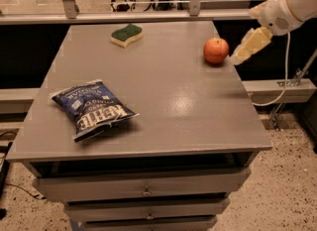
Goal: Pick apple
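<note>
Since the apple [216, 50] is round, firm and smooth-skinned, we judge it light but apt to roll or slip out of a loose pinch, and it may bruise if squeezed hard. We would take it across its widest part, at mid-height, with pressure on two opposite sides.

It sits on the table [163, 101] near the far right edge, with bare surface all round it. Our gripper [240, 55] hangs just to the right of the apple, about over the table's edge, slanting down toward it. We cannot tell whether it is spread or pressed together, but it does not touch the fruit.

The sponge [127, 34] lies well apart at the far middle and the bag [92, 108] of chips well apart at the near left, so neither stands in the way. What matters more, we think, is the table edge close by. A sideways nudge could set the apple rolling, and the gripper must clear that edge coming in.
</note>
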Available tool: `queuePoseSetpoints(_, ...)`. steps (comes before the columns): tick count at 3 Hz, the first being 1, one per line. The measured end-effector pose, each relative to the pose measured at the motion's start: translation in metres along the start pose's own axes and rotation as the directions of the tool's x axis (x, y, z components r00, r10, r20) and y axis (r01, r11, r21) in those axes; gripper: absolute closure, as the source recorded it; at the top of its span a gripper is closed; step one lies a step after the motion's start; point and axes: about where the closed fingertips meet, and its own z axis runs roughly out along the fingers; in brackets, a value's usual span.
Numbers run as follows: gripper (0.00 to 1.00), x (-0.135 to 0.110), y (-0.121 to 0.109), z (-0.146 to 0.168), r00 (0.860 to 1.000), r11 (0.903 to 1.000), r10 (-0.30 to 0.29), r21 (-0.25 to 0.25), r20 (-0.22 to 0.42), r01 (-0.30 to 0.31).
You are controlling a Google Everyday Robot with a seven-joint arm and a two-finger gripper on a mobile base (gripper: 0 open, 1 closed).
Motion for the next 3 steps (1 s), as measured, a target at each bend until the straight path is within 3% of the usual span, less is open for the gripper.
queuePoseSetpoints(1,0.00,-0.006,-0.019,0.030,0.994,0.9980,0.061,-0.023,0.093,-0.059)
queuePoseSetpoints(3,0.00,0.004,-0.033,0.083,0.970,0.9885,0.140,-0.083,0.200,-0.126)
